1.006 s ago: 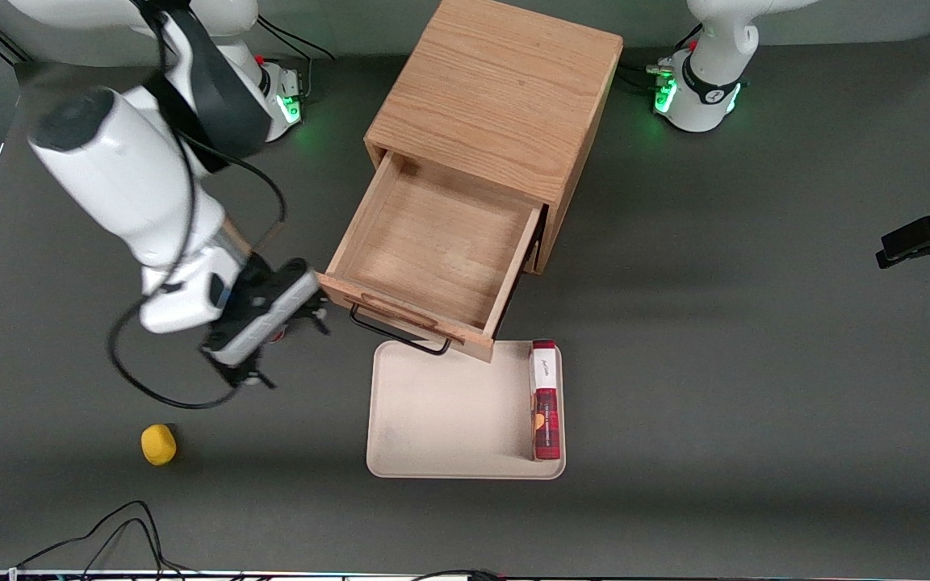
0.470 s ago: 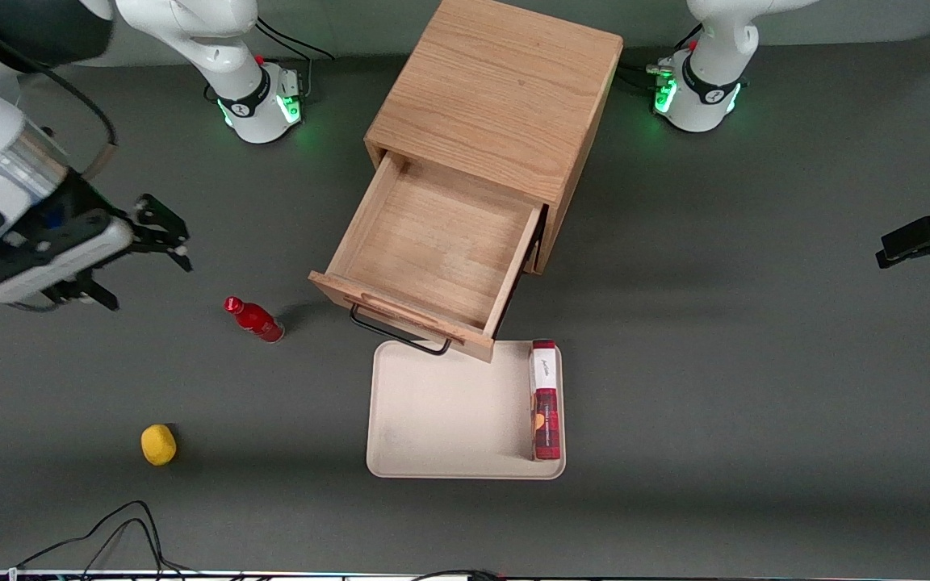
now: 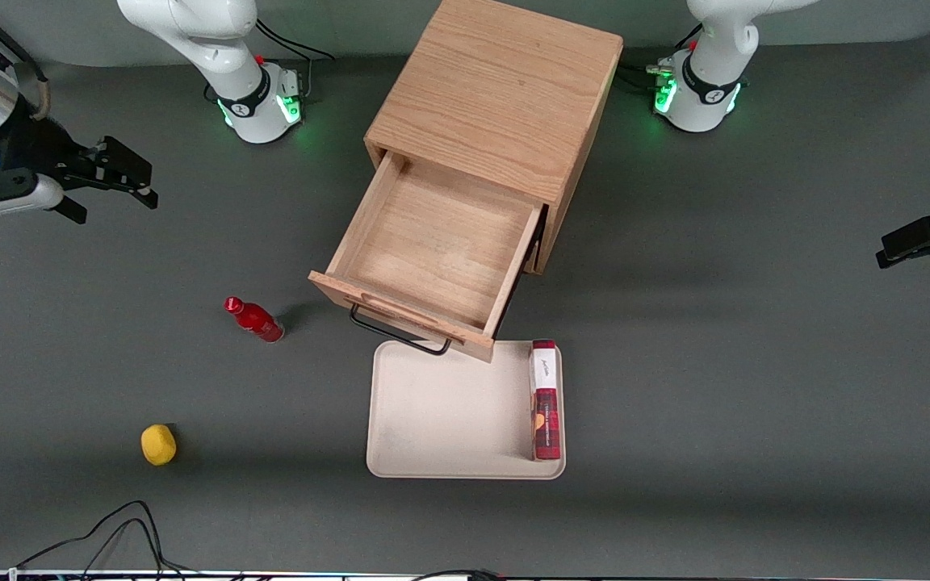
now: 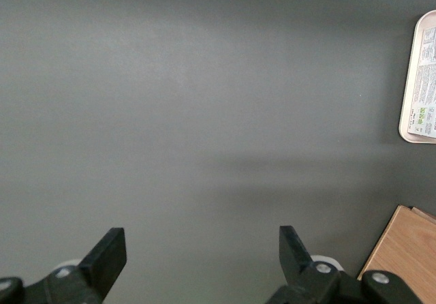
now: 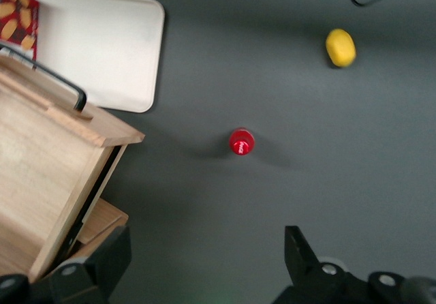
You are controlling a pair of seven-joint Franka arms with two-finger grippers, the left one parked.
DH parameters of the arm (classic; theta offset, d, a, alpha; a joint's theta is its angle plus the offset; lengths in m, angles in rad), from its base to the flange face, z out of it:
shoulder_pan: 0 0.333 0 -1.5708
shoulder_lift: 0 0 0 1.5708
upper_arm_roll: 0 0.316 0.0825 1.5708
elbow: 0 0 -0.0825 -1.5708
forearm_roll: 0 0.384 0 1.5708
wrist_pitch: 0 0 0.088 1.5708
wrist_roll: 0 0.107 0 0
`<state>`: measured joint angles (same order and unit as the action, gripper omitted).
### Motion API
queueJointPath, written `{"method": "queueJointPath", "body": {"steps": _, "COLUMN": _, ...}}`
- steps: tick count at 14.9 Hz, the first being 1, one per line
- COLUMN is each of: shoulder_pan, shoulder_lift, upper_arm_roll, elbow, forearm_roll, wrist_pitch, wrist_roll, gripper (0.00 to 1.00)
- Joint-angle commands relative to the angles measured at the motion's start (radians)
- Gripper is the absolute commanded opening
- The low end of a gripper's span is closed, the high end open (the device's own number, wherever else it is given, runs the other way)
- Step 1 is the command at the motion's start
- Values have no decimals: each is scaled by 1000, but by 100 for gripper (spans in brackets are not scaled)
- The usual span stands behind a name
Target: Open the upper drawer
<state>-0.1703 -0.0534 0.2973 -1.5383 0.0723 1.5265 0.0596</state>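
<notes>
The light oak cabinet (image 3: 497, 89) stands at the middle of the table. Its upper drawer (image 3: 433, 246) is pulled far out toward the front camera, showing an empty wooden tray and a black wire bar handle (image 3: 396, 335) under its front edge. The drawer also shows in the right wrist view (image 5: 48, 181), with the handle (image 5: 51, 79). The lower drawer is hidden beneath it. My right gripper (image 3: 122, 173) hangs high above the table toward the working arm's end, well away from the drawer, open and empty (image 5: 204, 256).
A beige tray (image 3: 449, 411) lies in front of the drawer with a red snack box (image 3: 545, 399) along one side. A red bottle (image 3: 255, 319) stands beside the drawer. A yellow lemon-like object (image 3: 158, 445) lies nearer the front camera. Cables (image 3: 110, 532) lie at the table's front edge.
My right gripper has drawn away from the drawer front, sideways and upward toward the working arm's end. This uncovers the red bottle. The drawer stays pulled out.
</notes>
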Motion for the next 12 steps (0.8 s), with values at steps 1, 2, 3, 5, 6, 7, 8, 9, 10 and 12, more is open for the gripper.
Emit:
{"method": "queueJointPath", "body": {"steps": 1, "shoulder_pan": 34, "shoulder_lift": -5, "upper_arm_roll": -70, "elbow": 9, "forearm_roll": -12, "wrist_pitch": -35, "wrist_roll": 40, "gripper": 100}}
{"method": "queueJointPath", "body": {"steps": 2, "shoulder_pan": 66, "shoulder_lift": 3, "upper_arm_roll": -99, "elbow": 33, "forearm_roll": -38, "wrist_pitch": -52, "wrist_roll": 36, "gripper": 100}}
{"method": "queueJointPath", "body": {"steps": 3, "shoulder_pan": 90, "shoulder_lift": 9, "upper_arm_roll": -127, "elbow": 49, "forearm_roll": -60, "wrist_pitch": -63, "wrist_roll": 35, "gripper": 100}}
{"method": "queueJointPath", "body": {"steps": 5, "shoulder_pan": 95, "shoulder_lift": 18, "upper_arm_roll": -141, "elbow": 58, "forearm_roll": -62, "wrist_pitch": -63, "wrist_roll": 35, "gripper": 100}}
{"method": "queueJointPath", "body": {"steps": 6, "shoulder_pan": 97, "shoulder_lift": 33, "upper_arm_roll": -152, "elbow": 66, "forearm_roll": -63, "wrist_pitch": -63, "wrist_roll": 35, "gripper": 100}}
{"method": "queueJointPath", "body": {"steps": 7, "shoulder_pan": 101, "shoulder_lift": 43, "upper_arm_roll": -158, "elbow": 76, "forearm_roll": -63, "wrist_pitch": -63, "wrist_roll": 35, "gripper": 100}}
{"method": "queueJointPath", "body": {"steps": 8, "shoulder_pan": 104, "shoulder_lift": 49, "upper_arm_roll": -161, "elbow": 78, "forearm_roll": -63, "wrist_pitch": -62, "wrist_roll": 35, "gripper": 100}}
{"method": "queueJointPath", "body": {"steps": 9, "shoulder_pan": 104, "shoulder_lift": 55, "upper_arm_roll": -161, "elbow": 78, "forearm_roll": -62, "wrist_pitch": -62, "wrist_roll": 35, "gripper": 100}}
{"method": "queueJointPath", "body": {"steps": 10, "shoulder_pan": 106, "shoulder_lift": 58, "upper_arm_roll": -161, "elbow": 79, "forearm_roll": -63, "wrist_pitch": -62, "wrist_roll": 35, "gripper": 100}}
{"method": "queueJointPath", "body": {"steps": 12, "shoulder_pan": 104, "shoulder_lift": 61, "upper_arm_roll": -161, "elbow": 76, "forearm_roll": -63, "wrist_pitch": -63, "wrist_roll": 35, "gripper": 100}}
